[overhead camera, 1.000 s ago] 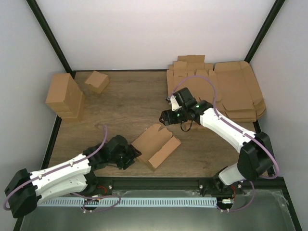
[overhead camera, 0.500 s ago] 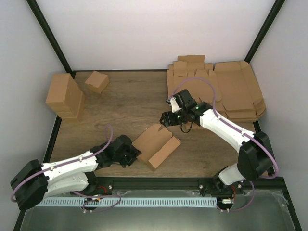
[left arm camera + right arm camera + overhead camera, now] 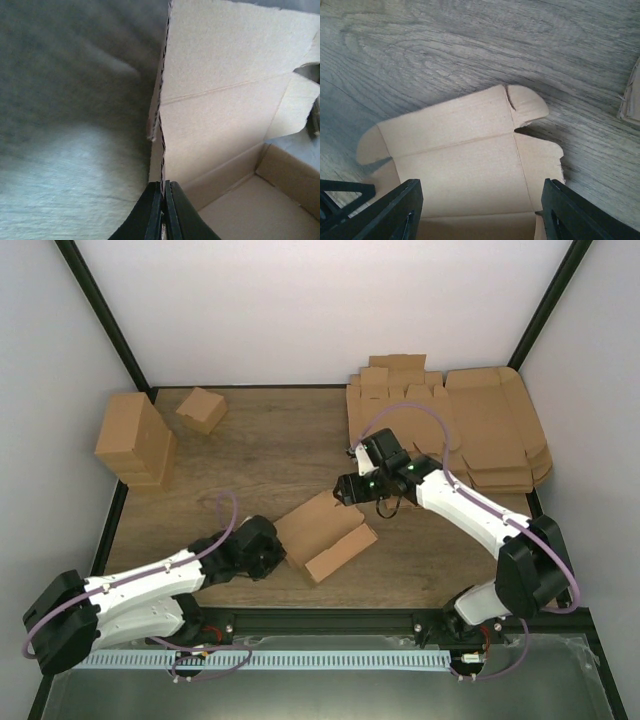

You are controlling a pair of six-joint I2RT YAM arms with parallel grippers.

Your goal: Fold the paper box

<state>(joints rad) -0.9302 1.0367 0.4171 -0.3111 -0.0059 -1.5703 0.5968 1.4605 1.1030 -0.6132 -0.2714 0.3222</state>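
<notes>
The paper box [image 3: 322,532] lies half formed near the middle front of the table, plain brown, its lid panel spread flat and a folded wall raised on its right side. My left gripper [image 3: 277,552] is shut on the box's left edge; in the left wrist view the black fingertips [image 3: 155,210] pinch the thin upright cardboard wall [image 3: 162,125]. My right gripper [image 3: 345,492] hovers open just above the box's far end. The right wrist view looks down on the lid panel [image 3: 465,160], which lies between the two wide-apart fingers [image 3: 395,210].
A stack of large flat brown sheets [image 3: 480,430] fills the back right. A tall cardboard block [image 3: 135,440] stands at the back left, with a small folded carton [image 3: 201,409] beside it. Black frame posts run up both back corners.
My left gripper moved in toward the box's left edge and shut on it. The box shifted and turned slightly. My right gripper drifted a little toward the box.
</notes>
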